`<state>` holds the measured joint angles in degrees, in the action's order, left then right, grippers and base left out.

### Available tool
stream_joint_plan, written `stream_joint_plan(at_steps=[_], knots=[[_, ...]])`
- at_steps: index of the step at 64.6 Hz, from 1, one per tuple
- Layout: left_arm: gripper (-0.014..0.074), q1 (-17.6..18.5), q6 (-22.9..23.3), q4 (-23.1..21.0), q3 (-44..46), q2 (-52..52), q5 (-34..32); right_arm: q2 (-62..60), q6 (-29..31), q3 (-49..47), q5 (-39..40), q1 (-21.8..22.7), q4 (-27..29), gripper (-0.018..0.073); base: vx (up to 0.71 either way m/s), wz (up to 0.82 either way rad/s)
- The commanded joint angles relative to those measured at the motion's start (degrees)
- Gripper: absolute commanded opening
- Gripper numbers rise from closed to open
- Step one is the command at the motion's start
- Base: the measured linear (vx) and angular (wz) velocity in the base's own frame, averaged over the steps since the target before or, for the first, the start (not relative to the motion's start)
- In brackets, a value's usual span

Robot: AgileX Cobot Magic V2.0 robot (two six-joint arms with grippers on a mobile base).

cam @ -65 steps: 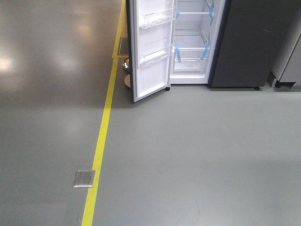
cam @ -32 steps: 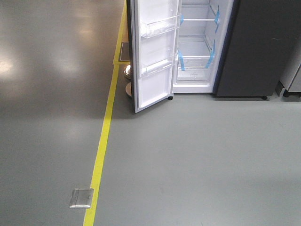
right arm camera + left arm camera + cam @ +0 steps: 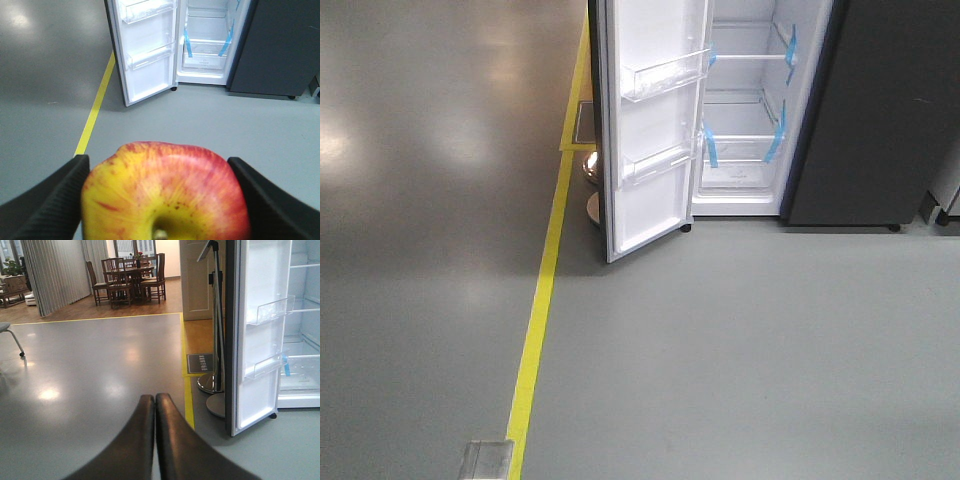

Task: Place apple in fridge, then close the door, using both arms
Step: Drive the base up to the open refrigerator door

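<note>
A red and yellow apple (image 3: pixel 165 192) fills the bottom of the right wrist view, and my right gripper (image 3: pixel 159 172) is shut on it, one black finger on each side. The fridge (image 3: pixel 865 120) stands ahead, dark grey outside, white inside with glass shelves and blue tape; it also shows as the fridge (image 3: pixel 207 42) and the fridge (image 3: pixel 302 345). Its door (image 3: pixel 650 130) hangs open to the left, white inner face with clear bins, also the door (image 3: pixel 145 50) and the door (image 3: pixel 257 335). My left gripper (image 3: pixel 154 399) is shut and empty, low over the grey floor.
A yellow floor line (image 3: pixel 542 290) runs toward the fridge's left side. A metal floor plate (image 3: pixel 485 458) lies beside it. Round stand bases (image 3: pixel 590 175) sit behind the door, with a pole (image 3: pixel 216 315). A grey cabinet (image 3: pixel 948 195) stands at right. Chairs and a table (image 3: pixel 127 275) are far off.
The fridge and its door have grown larger and slid down in the front view, and the floor plate has dropped to the bottom edge, so the base has rolled closer.
</note>
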<state>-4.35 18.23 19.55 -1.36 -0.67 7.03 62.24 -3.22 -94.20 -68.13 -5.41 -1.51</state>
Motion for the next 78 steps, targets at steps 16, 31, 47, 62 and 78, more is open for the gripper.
stream_joint_plan(at_steps=[16, 31, 47, 62, 78], knots=[[-0.0006, -0.2, 0.18, 0.01, -1.67, -0.92, -3.86, -0.7, 0.04, -1.69, 3.99, 0.04, -0.31, 0.0078, 0.2, -0.04], [-0.0006, -0.2, 0.18, 0.01, -1.67, -0.92, -3.86, -0.7, 0.04, -1.69, 3.99, 0.04, -0.31, 0.0078, 0.21, -0.05], [-0.0006, -0.2, 0.18, 0.01, -1.67, -0.92, -3.86, -0.7, 0.04, -1.69, 3.99, 0.04, -0.31, 0.0078, 0.21, -0.05], [-0.0006, -0.2, 0.18, 0.01, -1.67, -0.92, -3.86, -0.7, 0.04, -1.69, 4.06, 0.04, -0.31, 0.0078, 0.2, -0.03], [-0.0006, -0.2, 0.18, 0.01, -1.67, -0.92, -3.86, -0.7, 0.04, -1.69, 4.06, 0.04, -0.31, 0.0078, 0.19, 0.03]])
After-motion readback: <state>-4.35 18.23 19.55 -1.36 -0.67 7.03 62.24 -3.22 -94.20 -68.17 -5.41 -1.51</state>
